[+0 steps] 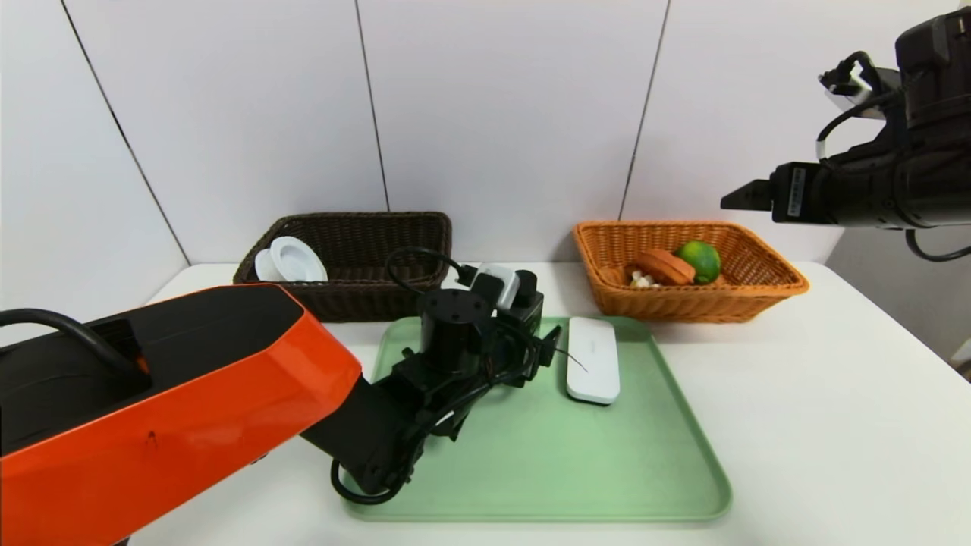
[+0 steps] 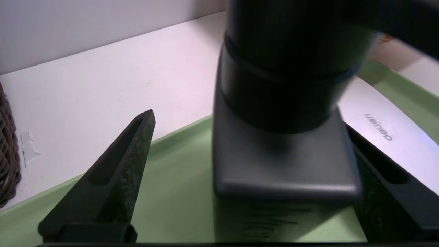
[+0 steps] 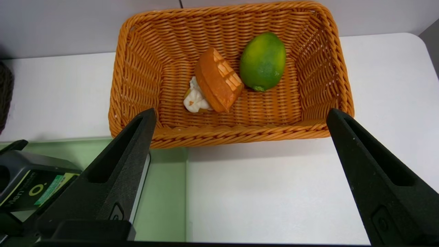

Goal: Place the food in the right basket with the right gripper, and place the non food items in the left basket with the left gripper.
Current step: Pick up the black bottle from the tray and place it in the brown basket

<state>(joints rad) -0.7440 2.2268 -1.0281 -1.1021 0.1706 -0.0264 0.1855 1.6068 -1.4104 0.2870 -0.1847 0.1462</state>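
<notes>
Left gripper (image 1: 548, 350) jaws spread around the dark bottle (image 2: 284, 137) on the tray (image 1: 667, 485); right gripper (image 3: 240, 178) released, raised over the orange basket (image 3: 219, 133).

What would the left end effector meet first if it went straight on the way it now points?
The dark bottle: it sits between the open fingers of the left end effector on the green tray, so the palm would likely reach it first. The flat white box lies to one side.
</notes>
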